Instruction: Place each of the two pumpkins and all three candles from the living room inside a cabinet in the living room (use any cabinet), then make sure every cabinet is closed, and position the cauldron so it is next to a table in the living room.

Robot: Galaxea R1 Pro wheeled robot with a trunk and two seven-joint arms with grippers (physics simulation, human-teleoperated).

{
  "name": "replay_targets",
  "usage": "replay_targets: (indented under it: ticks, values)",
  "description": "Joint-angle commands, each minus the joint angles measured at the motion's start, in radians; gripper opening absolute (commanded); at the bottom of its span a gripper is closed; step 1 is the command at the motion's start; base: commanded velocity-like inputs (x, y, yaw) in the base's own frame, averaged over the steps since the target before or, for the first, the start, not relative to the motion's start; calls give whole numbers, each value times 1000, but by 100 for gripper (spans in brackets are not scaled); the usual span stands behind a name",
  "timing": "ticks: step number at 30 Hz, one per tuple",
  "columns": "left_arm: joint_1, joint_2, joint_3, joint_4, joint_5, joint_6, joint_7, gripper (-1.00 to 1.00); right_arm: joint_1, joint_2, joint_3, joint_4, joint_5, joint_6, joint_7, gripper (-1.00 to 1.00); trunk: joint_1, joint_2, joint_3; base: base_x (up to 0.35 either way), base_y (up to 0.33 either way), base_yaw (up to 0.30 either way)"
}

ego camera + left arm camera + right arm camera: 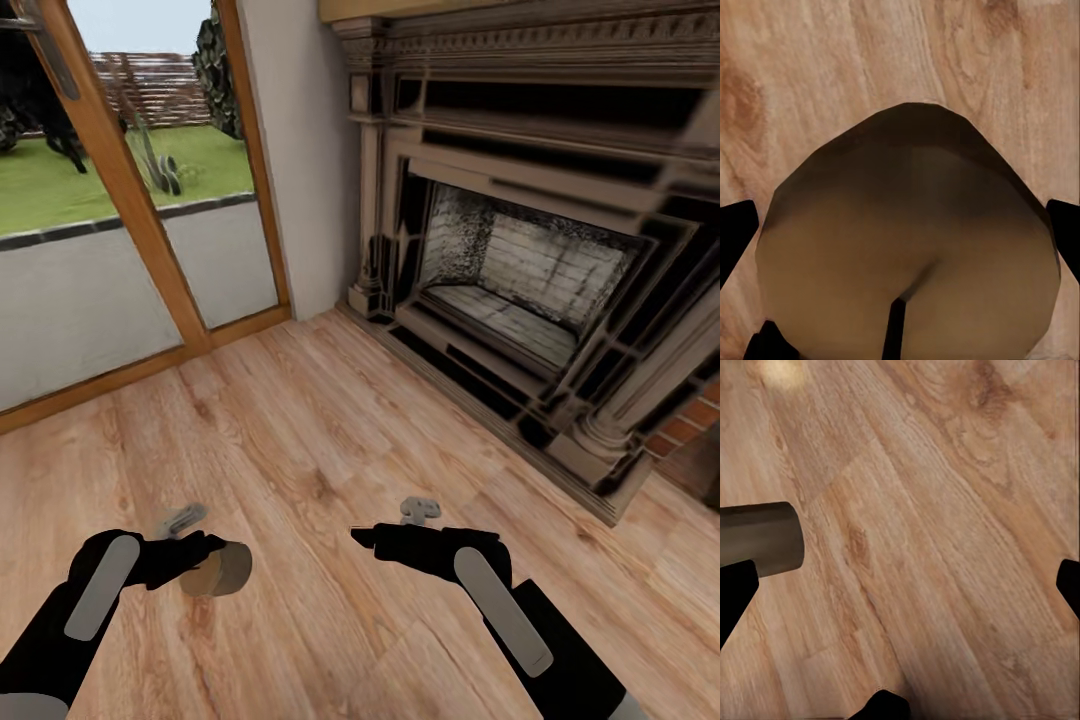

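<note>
A short beige-tan candle (222, 570) lies on its side between the fingers of my left gripper (200, 558), which is shut on it, low over the wooden floor. Seen from the left wrist, the candle (907, 247) spans the gap between the black fingertips (733, 236). My right gripper (385, 537) hovers to the right of it, open and empty. Its wide-apart fingertips (735, 592) show in the right wrist view, with the end of the candle (761, 538) beside them. The pumpkins, cabinet, cauldron and table are out of view.
A dark carved fireplace (520, 290) with a raised hearth edge stands ahead on the right. A glass door in a wooden frame (130, 200) closes off the left, with a white wall strip (300, 150) between them. Light wood floor (300, 440) lies in front.
</note>
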Motion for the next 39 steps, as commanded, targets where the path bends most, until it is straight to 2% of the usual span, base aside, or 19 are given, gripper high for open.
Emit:
replay_targets:
  ticks: [1, 9, 17, 31, 39]
  values:
    - [0, 0, 1, -1, 13, 3, 9, -100, -1, -1, 2, -1, -10, 0, -10, 100, -1, 0, -1, -337, 0, -283]
    - [0, 0, -1, -1, 13, 3, 9, -100, -1, -6, 2, -1, -10, 0, -10, 100, -1, 0, -1, -308, -9, -283]
    - [0, 0, -1, 0, 12, 3, 9, -100, -1, -8, 2, -1, -27, 0, -11, 100, -1, 0, -1, -199, -214, -283]
    - [0, -4, -2, 0, 10, 1, 11, -100, -1, -8, 3, -2, -34, -1, -11, 100, -1, 0, -1, -29, -315, -282]
    - [0, -4, -8, 0, 11, 2, 11, -100, -1, -8, 2, -2, -35, 0, -11, 100, -1, 0, -1, 0, -321, -63]
